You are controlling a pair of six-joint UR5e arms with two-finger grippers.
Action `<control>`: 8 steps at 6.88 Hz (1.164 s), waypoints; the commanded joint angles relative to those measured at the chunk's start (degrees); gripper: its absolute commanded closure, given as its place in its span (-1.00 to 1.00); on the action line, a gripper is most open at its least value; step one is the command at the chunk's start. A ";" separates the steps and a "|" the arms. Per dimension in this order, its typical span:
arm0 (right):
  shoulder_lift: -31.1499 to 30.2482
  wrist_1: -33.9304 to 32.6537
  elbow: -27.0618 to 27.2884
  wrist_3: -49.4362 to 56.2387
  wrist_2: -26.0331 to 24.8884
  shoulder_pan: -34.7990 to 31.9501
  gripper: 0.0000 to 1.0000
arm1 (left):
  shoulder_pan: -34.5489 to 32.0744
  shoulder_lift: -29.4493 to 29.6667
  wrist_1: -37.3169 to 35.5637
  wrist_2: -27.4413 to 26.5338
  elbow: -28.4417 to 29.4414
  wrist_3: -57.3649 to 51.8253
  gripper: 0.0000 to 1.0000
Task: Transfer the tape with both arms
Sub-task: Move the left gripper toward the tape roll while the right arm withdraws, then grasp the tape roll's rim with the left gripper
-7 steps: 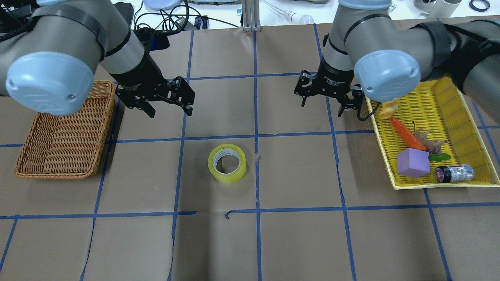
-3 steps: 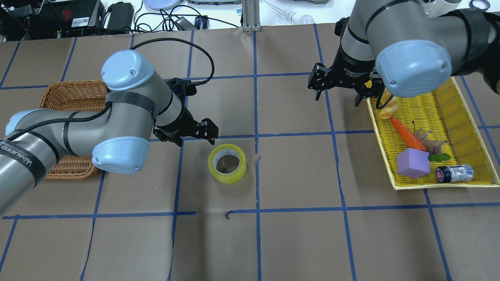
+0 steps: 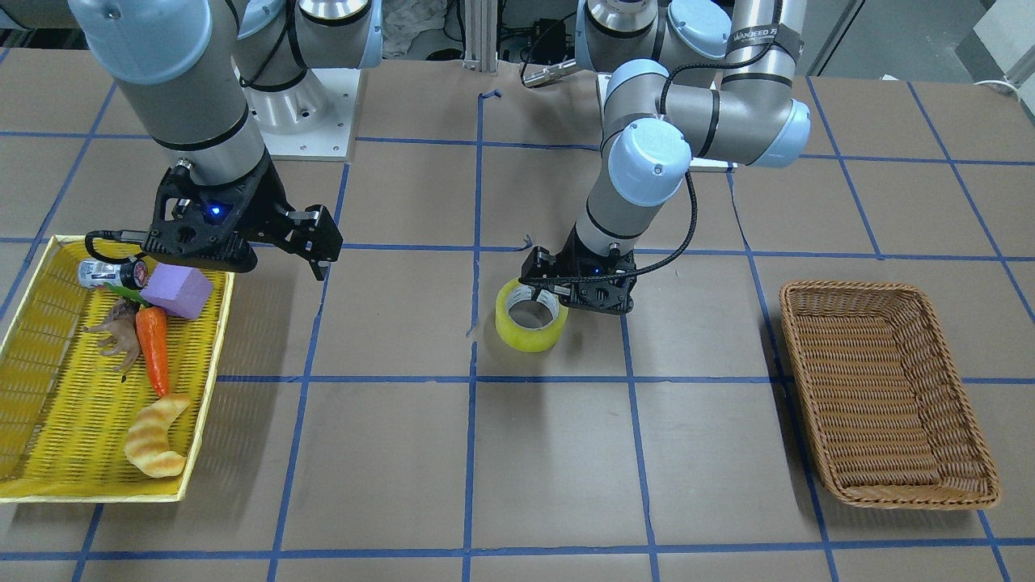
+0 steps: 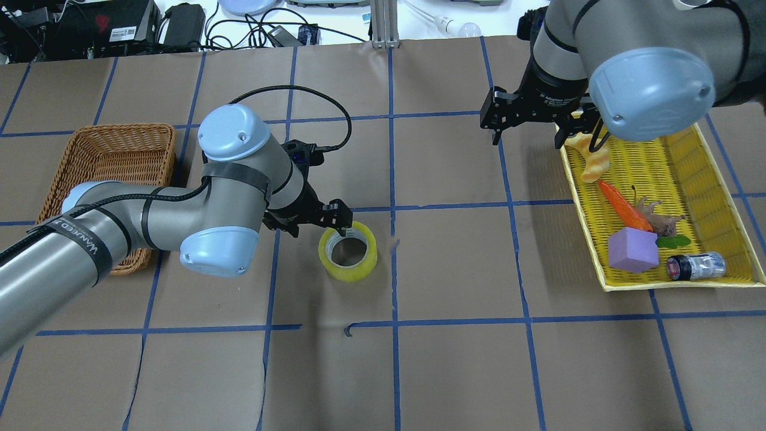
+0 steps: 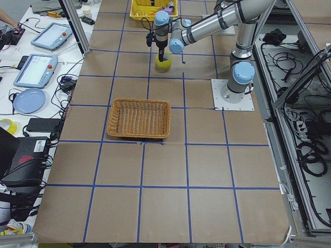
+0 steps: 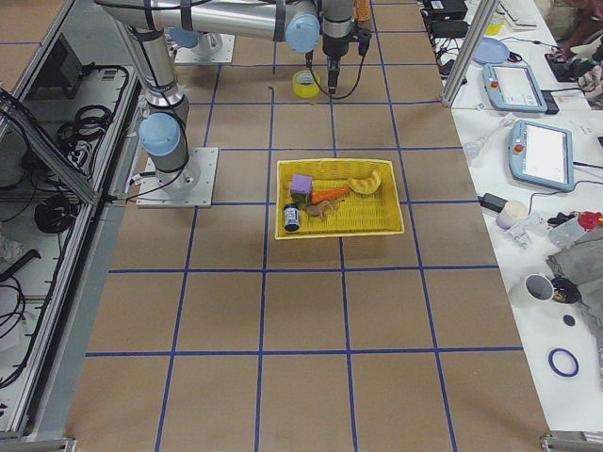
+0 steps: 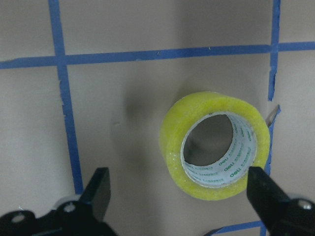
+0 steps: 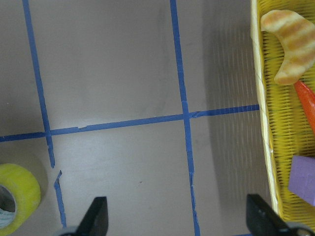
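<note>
The tape point(image 4: 347, 251), a yellow roll with a grey-white printed core, lies flat on the brown table near the centre; it also shows in the front view point(image 3: 531, 316) and the left wrist view point(image 7: 215, 145). My left gripper point(image 4: 311, 225) is open and hovers just over the roll's robot-side rim, holding nothing. In its wrist view the roll sits between the open fingers, off to the right. My right gripper point(image 4: 529, 136) is open and empty, well above the table beside the yellow tray's left rim. Its wrist view catches the tape point(image 8: 17, 196) at the lower left.
A wicker basket point(image 4: 119, 129) stands at the left, partly behind my left arm. A yellow tray point(image 4: 676, 284) at the right holds a striped croissant toy point(image 4: 592, 164), a carrot point(image 4: 625, 206), a purple block point(image 4: 633, 249) and a small jar point(image 4: 697, 265). Blue tape lines grid the table.
My left arm has swung from beside the basket down and over to the tape, still open. My right gripper has risen and drifted slightly right.
</note>
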State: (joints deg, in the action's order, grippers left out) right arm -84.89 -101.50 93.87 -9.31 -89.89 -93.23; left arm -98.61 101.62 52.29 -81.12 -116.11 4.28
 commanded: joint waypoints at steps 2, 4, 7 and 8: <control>-1.32 -0.02 -0.44 1.84 -0.11 0.85 -1.00 | -0.18 4.71 -0.26 -0.26 -0.17 1.79 -1.00; -2.99 0.86 -0.27 4.38 -0.20 3.23 -1.00 | -0.27 6.04 -0.26 -0.26 -0.34 4.41 -0.63; -3.53 1.30 -0.27 3.86 -0.29 3.23 -1.00 | -0.35 6.13 0.10 -0.17 -0.25 2.84 1.00; -4.05 1.30 -0.18 3.86 -0.29 3.23 -1.00 | -0.35 5.61 -0.08 -0.17 0.18 1.97 1.00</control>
State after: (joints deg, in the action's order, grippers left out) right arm -88.50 -100.25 93.63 -5.37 -90.17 -89.99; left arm -98.93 107.65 52.35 -81.27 -116.25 6.97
